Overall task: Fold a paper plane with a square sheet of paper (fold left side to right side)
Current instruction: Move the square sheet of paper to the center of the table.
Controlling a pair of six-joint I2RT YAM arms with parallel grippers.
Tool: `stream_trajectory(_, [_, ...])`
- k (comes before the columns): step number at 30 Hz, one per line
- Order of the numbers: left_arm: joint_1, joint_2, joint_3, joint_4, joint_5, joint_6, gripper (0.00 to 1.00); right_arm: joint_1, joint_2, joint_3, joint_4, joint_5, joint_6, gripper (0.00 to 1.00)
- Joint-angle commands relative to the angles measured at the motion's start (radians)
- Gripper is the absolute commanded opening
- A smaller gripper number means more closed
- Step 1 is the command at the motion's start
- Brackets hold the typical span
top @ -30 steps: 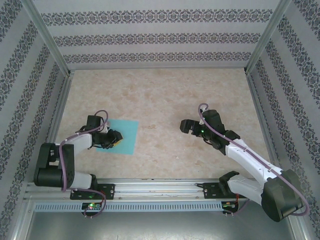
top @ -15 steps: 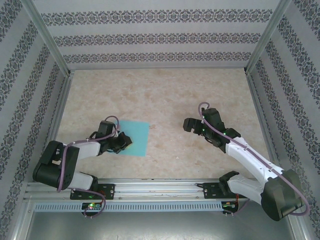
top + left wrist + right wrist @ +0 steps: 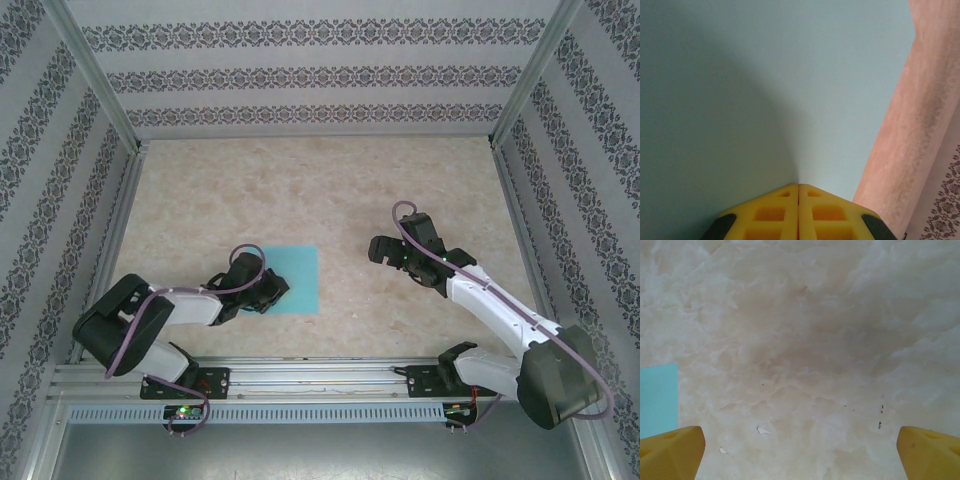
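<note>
Tabletop (image 3: 330, 190) from above: the square sheet of paper (image 3: 298, 280) has slid right toward centre, left pincer (image 3: 272, 290) clenched at its middle, right pincer (image 3: 385, 250) released nearby. Left wrist: tips meet on flat turquoise. Right wrist: sheet edge lower left, so it is better placed but unfolded.

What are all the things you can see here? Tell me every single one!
square sheet of paper: one, turquoise-blue, flat on the table, left of centre
table: one, beige marbled, under the paper and arms
flecks: two, white, on the table near the right arm's jaws
walls: three, white with dark patterned stripes, around the table
metal rail: one, silver, along the near edge
left arm: one, black and white, near left; yellow jaws shut on the paper's middle
right arm: one, black and white, near right; yellow jaws open over bare table
</note>
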Motion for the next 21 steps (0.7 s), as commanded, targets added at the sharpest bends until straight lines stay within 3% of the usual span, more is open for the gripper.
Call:
stream_trajectory(1, [-0.049,0.074,0.03,0.061,-0.041,-0.067,0.07,0.012,0.019,0.042,-0.027,0.023,0.005,0.98])
stream_trajectory(7, [-0.058,0.051,0.102,0.016,-0.025,0.001,0.13,0.034,0.077,0.091,-0.029,0.02,-0.026,0.98])
stream_trajectory(14, [-0.001,-0.148,0.198,-0.303,-0.025,0.193,0.29,0.121,0.243,0.23,-0.05,0.038,-0.059,0.98])
stream_trajectory(17, [0.052,-0.23,0.17,-0.42,-0.048,0.24,0.27,0.182,0.336,0.301,-0.058,0.061,-0.069,0.98])
stream_trajectory(21, [0.141,-0.288,0.099,-0.457,0.016,0.265,0.19,0.257,0.49,0.421,-0.089,0.073,-0.081,0.98])
